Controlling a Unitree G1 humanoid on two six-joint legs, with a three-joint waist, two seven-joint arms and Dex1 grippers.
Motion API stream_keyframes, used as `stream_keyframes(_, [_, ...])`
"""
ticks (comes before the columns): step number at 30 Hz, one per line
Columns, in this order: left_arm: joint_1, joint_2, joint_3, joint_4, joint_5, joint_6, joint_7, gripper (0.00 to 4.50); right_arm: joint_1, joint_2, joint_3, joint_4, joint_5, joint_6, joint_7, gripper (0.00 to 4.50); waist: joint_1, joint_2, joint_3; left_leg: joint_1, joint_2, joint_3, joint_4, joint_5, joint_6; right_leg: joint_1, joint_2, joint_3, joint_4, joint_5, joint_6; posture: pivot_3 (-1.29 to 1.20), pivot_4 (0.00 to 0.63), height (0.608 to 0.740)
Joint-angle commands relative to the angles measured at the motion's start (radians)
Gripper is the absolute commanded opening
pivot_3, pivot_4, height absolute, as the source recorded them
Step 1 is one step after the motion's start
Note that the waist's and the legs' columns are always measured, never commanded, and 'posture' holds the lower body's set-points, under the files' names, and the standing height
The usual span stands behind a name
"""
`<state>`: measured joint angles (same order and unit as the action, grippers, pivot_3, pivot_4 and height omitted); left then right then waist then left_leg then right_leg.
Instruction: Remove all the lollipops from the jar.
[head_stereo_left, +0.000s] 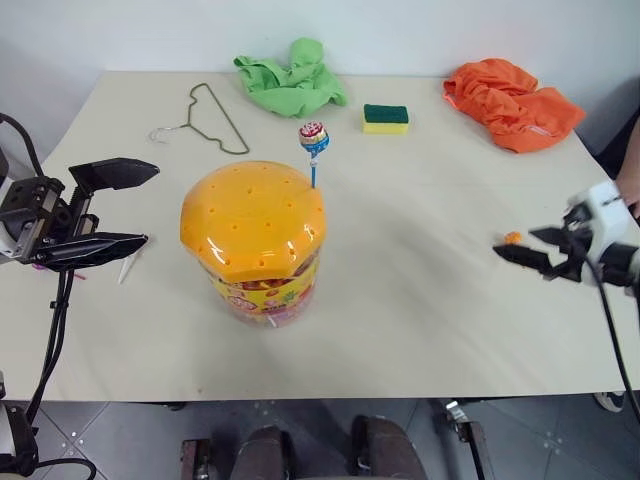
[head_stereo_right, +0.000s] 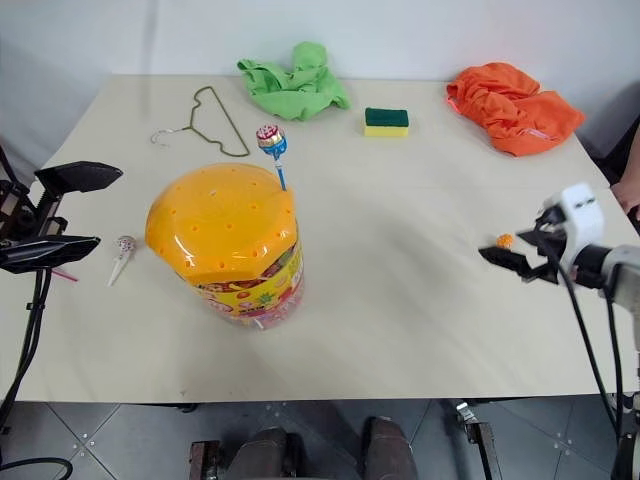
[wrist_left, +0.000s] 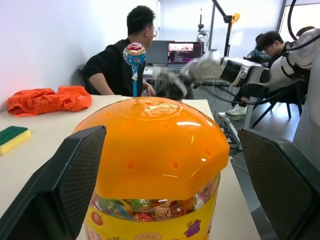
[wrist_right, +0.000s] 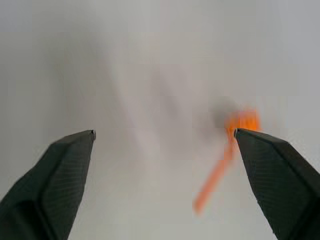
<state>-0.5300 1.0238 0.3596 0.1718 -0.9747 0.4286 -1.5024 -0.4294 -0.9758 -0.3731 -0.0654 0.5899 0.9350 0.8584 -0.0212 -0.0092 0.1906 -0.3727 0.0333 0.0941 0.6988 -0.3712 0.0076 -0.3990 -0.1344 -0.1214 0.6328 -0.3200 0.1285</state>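
The jar, a clear tub with a domed orange lid and a yellow-red label, stands mid-table. One lollipop on a blue stick stands upright in the lid's far edge. Another lollipop on a white stick lies on the table left of the jar, and a pink stick pokes out under my left gripper. That left gripper hovers open to the left of the jar, facing it. My right gripper is open at the table's right side, with an orange-stick lollipop loose just beside one finger.
A green cloth, a yellow-green sponge and an orange cloth lie along the far side of the table. A wire hanger lies at the far left. People sit at desks beyond the table in the left wrist view.
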Motion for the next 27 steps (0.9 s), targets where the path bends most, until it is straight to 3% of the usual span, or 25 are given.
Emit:
stream_keyframes(1, [-0.03,0.014,0.017,-0.003,0.008,0.002,-0.104,4.5,-0.112,0.001,-0.077,-0.269,0.255,0.082,0.044,4.46,-0.006,0.0,0.0,0.0,0.001,-0.001,0.0,0.0,0.0,0.0,0.001,0.001,0.0,0.0,0.0,0.0,0.15,0.74])
stream_keyframes(9, [-0.075,-0.012,-0.008,0.022,0.032,-0.01,-0.108,4.5,-0.454,0.221,0.246,-0.219,0.237,-0.018,0.054,4.46,-0.006,-0.002,-0.001,0.001,0.0,0.001,0.001,0.0,0.0,0.0,0.001,0.002,0.001,0.0,0.0,0.0,0.15,0.74])
stream_keyframes(20, [0.059,-0.022,0.098,-0.104,0.001,0.012,-0.04,4.5,-0.576,0.418,0.395,-0.008,0.162,-0.179,0.208,4.46,-0.013,-0.002,-0.001,0.0,-0.001,-0.001,0.0,-0.002,0.002,-0.002,0.0,-0.001,0.004,0.0,0.0,0.0,0.15,0.74])
stream_keyframes(23, [0.096,-0.02,0.132,-0.132,-0.004,0.02,-0.028,4.5,-0.613,0.454,0.392,0.014,0.167,-0.184,0.215,3.92,-0.013,-0.002,-0.001,0.0,-0.001,-0.001,0.0,-0.002,0.002,-0.003,0.0,-0.001,0.004,0.0,0.0,0.0,0.15,0.74])
stream_keyframes(27, [0.113,-0.025,0.151,-0.152,-0.006,0.028,-0.02,4.5,-0.645,0.477,0.402,0.038,0.147,-0.193,0.216,2.69,-0.012,-0.002,-0.001,0.0,-0.001,-0.001,0.0,-0.002,0.002,-0.003,-0.001,-0.001,0.004,0.0,0.0,0.0,0.15,0.74])
